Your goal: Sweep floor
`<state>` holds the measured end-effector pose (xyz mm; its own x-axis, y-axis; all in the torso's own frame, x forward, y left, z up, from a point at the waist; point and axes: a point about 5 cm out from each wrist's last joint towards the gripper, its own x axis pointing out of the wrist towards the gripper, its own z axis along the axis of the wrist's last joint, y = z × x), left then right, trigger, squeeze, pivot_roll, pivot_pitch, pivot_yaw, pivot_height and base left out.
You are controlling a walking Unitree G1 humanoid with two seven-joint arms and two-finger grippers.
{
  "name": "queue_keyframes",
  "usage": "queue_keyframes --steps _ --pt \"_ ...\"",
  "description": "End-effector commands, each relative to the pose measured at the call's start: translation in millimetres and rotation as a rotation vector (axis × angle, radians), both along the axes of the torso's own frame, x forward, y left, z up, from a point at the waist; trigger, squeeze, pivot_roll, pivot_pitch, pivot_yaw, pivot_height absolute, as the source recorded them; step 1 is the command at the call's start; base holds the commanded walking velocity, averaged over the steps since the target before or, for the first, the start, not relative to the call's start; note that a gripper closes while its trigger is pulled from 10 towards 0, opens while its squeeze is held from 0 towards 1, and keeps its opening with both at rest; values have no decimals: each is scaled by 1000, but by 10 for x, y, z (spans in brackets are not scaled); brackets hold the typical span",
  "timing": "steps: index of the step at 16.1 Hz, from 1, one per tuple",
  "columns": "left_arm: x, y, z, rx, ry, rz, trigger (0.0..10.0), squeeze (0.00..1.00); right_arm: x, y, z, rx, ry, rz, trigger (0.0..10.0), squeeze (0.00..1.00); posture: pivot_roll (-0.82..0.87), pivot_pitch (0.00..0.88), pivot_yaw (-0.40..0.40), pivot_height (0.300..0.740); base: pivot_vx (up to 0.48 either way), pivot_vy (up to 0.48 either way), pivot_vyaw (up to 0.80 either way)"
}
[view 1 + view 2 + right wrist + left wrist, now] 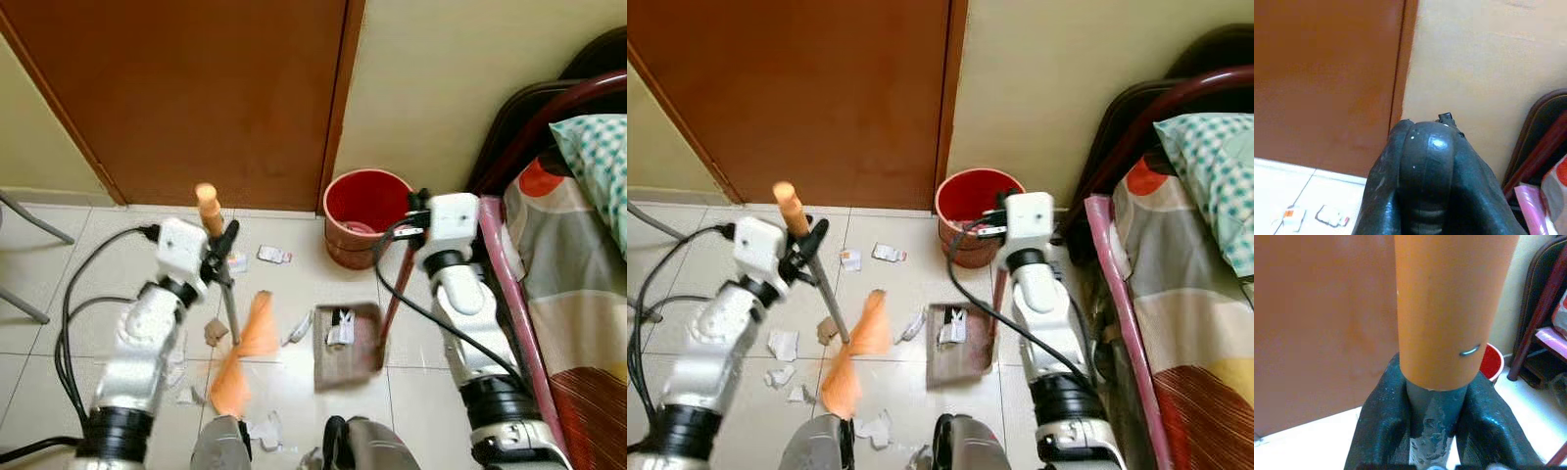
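My left gripper is shut on the broom's grey shaft, just below its orange grip. The broom leans, and its orange bristles rest on the tiles between the arms. My right gripper is shut on the black top of the dustpan's red handle. The brown dustpan lies flat on the floor right of the bristles, with paper scraps in it. More scraps lie loose on the tiles near the door and around the bristles.
A red bucket stands against the wall beside the brown door. A bed with a dark frame runs close along my right. Grey chair legs and black cables are on the left.
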<state>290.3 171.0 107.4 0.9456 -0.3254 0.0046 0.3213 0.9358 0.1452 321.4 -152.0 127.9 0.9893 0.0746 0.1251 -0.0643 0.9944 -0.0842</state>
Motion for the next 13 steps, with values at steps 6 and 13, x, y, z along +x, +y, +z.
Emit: queue_keyframes --steps 6,13 --pt "-185 95 -249 -25 41 167 10000 0 -56 -156 368 185 -92 -42 10000 0 5 81 -34 740 0 0 0" --pt "-144 -50 -278 -51 43 158 10000 0 197 -75 1072 339 -220 -26 10000 0 4 74 -39 740 0 0 0"
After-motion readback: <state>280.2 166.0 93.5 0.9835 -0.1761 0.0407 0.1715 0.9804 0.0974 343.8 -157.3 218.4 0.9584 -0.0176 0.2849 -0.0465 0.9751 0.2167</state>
